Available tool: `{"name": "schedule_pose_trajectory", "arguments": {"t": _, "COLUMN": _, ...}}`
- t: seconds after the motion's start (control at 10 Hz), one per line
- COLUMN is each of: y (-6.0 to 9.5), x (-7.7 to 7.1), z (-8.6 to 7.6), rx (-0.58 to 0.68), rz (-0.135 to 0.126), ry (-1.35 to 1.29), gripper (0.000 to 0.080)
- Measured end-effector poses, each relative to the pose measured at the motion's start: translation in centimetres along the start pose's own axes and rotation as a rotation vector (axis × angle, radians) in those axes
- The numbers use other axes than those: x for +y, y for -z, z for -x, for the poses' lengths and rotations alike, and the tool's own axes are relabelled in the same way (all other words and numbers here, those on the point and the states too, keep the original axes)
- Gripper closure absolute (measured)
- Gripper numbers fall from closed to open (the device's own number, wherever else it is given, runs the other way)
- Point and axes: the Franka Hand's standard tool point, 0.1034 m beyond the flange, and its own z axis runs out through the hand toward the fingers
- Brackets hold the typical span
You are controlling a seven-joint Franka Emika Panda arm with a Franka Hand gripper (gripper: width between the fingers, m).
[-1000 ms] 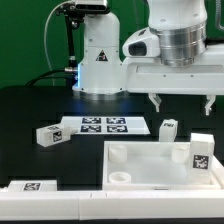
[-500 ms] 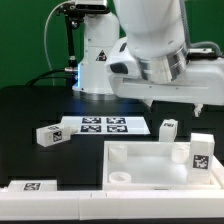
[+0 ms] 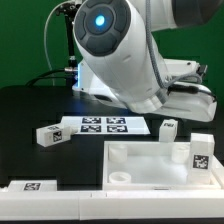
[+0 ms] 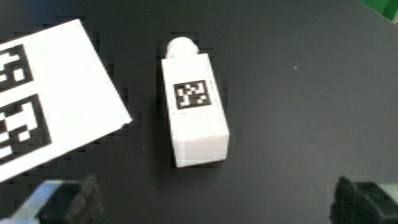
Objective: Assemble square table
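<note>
Plain green backdrop (image 3: 25,40) behind a matte black table (image 3: 30,105) under soft, even light

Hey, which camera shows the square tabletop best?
The exterior view: the tabletop shows with its raised rim and corner sockets. The wrist view shows none of it, only a leg lying beside the marker board.

A robotics lab, going by the black table (image 3: 30,105), green backdrop (image 3: 25,40), large white robot arm (image 3: 120,55), marker board (image 3: 103,126) of printed tags and, possibly, cabling (image 3: 50,40) behind.
</note>
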Motion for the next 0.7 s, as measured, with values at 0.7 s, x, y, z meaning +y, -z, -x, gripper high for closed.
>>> {"name": "schedule_pose_trajectory", "arguments": {"t": 0.7, "y": -3.6, "x": -2.4, "z": 1.4, "rx": 0.116, "rz": 0.104, "ry": 0.196, "gripper": 0.0151}}
